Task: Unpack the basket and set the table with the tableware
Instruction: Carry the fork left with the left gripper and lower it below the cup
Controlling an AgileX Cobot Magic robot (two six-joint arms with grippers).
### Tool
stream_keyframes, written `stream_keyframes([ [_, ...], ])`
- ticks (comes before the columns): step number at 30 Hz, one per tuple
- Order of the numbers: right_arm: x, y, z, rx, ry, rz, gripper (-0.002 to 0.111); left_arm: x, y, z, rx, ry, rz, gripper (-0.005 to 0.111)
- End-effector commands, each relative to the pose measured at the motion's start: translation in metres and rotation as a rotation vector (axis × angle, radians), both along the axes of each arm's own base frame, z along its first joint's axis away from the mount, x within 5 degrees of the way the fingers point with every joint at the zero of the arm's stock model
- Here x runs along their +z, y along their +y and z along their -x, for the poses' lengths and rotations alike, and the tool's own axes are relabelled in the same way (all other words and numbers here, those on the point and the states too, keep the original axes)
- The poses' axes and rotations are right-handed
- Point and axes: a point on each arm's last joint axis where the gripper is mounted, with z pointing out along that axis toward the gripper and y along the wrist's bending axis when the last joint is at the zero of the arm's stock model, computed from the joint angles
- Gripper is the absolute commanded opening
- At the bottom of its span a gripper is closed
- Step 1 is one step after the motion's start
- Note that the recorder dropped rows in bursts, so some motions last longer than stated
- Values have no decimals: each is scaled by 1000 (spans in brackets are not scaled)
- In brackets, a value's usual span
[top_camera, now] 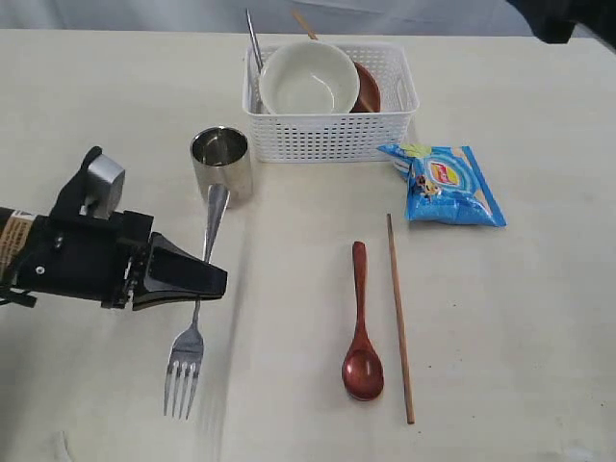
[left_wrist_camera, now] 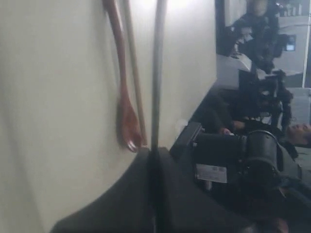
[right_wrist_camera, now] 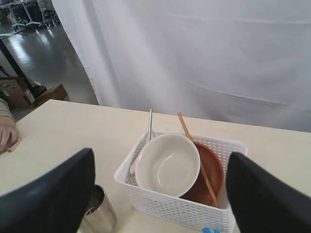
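My left gripper point(top_camera: 207, 279) is shut on the handle of the steel fork point(top_camera: 188, 356), whose tines point at the table's near edge; the handle point(left_wrist_camera: 159, 73) runs out from between the fingers point(left_wrist_camera: 136, 194). The steel cup point(top_camera: 221, 159) stands just beyond it. A wooden spoon point(top_camera: 362, 327) and one chopstick point(top_camera: 399, 318) lie side by side on the table point(top_camera: 115, 96). The white basket point(top_camera: 332, 135) holds the cream bowl point(top_camera: 308, 79), brown plate point(top_camera: 368, 87), knife point(top_camera: 254, 43) and another chopstick point(top_camera: 304, 24). My right gripper point(right_wrist_camera: 160, 155) hangs open, high up, short of the basket point(right_wrist_camera: 180, 206) and bowl point(right_wrist_camera: 167, 165).
A blue chip bag point(top_camera: 448, 183) lies just right of the basket. In the right wrist view the cup point(right_wrist_camera: 99, 211) stands beside the basket's corner, with a white curtain behind the table.
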Motion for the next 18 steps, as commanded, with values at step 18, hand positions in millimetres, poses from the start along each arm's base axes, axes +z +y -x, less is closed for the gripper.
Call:
stream_keyframes([
  [18,-1,-1,1,0,7,-8,71,-55,9,-25,67,156,-196,0],
])
